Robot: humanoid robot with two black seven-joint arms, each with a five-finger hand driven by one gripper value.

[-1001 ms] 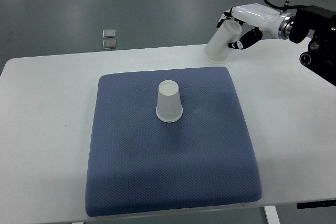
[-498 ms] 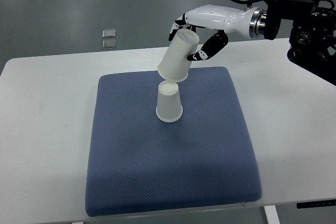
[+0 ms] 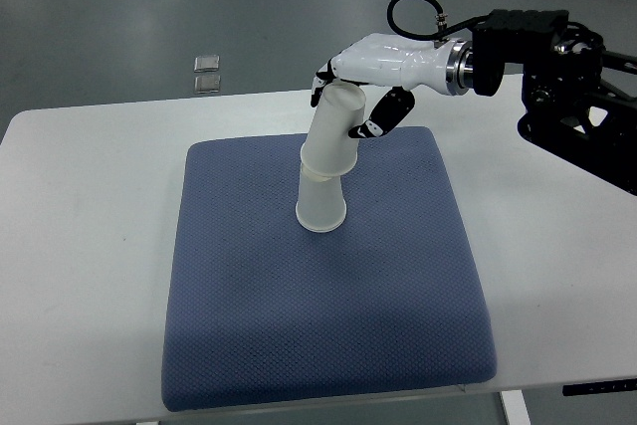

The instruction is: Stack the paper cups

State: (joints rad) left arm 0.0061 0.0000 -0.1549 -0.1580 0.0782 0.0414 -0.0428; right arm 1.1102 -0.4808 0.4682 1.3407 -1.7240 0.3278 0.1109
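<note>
A white paper cup (image 3: 320, 204) stands upside down near the middle of the blue mat (image 3: 318, 335). A second white paper cup (image 3: 333, 131), also upside down and slightly tilted, sits with its rim over the top of the first. My right hand (image 3: 350, 106) reaches in from the right, its white and black fingers curled around the upper part of this second cup. The left arm does not show.
The mat lies on a white table (image 3: 80, 246). Two small metal squares (image 3: 207, 74) sit on the grey floor beyond the table's far edge. My black right arm (image 3: 567, 87) crosses the back right corner.
My right hand carried the second cup from the table's back right to above the mat, then lowered it onto the standing cup's top.
</note>
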